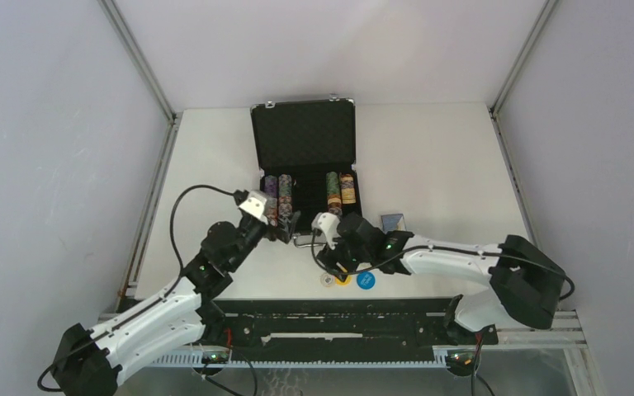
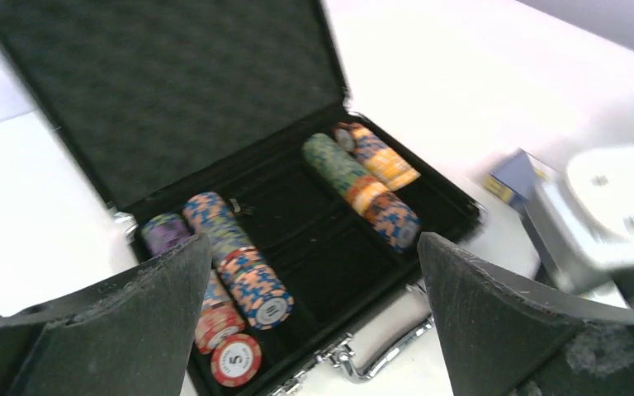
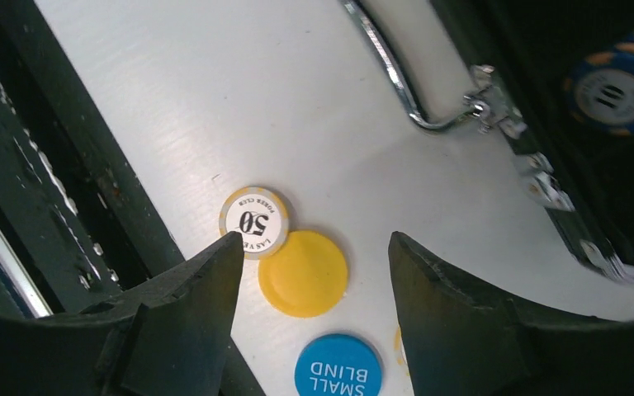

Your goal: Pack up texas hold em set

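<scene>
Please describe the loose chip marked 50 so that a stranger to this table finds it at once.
Find the open black case, then look in front of its metal handle, where four round discs lie close together. The chip marked 50 is leftmost from above, beside the plain yellow button and the blue button; it has a white printed face.

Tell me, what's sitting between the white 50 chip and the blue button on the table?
A round yellow button lies between the white 50 chip and the blue button, right up against the chip. The right wrist view shows it clearly.
</scene>
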